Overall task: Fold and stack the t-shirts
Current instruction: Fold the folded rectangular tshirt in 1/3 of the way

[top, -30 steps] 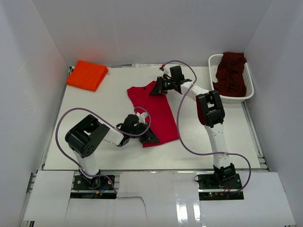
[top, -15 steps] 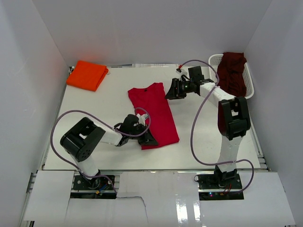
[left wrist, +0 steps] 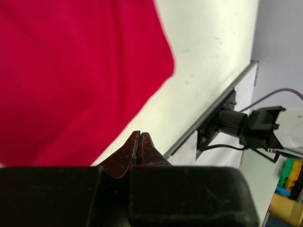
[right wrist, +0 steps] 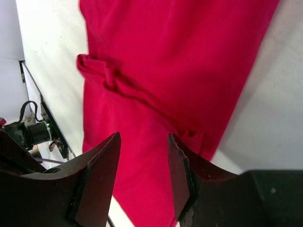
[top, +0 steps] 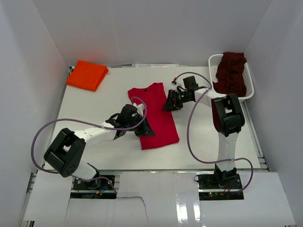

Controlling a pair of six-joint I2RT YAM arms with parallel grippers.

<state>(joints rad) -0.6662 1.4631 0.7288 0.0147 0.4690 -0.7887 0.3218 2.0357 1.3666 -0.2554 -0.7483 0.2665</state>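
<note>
Well away to the left of the left pincer (top: 147,132), toward the far left corner of the table (top: 90,104), the orange t-shirt (top: 86,75) lies folded into a flat packet.

The left pincer is low over the table with its jaws pressed tight together. Its wrist view shows the tips over bare white surface, just off the hem of the red t-shirt (top: 158,120), with no cloth seen between them. The shirt lies partly under this pincer, whose fingers reach over its left side in the overhead view. It is folded lengthwise into a long strip, collar end away from the arms and hem end toward them.

The right pincer (top: 166,106) sits at the opposite long edge of the same strip, near the collar end. Its jaws stand about half open and hold nothing. Its wrist view looks between the two fingers (right wrist: 102,175) onto red cloth, with a bunched ridge of fabric ahead of the tips.

Off to the right of the right pincer and a little farther back, the basket (top: 231,99) sits at the table's far right corner. The maroon t-shirt (top: 231,71) is heaped in it unfolded, spilling over the far rim.
</note>
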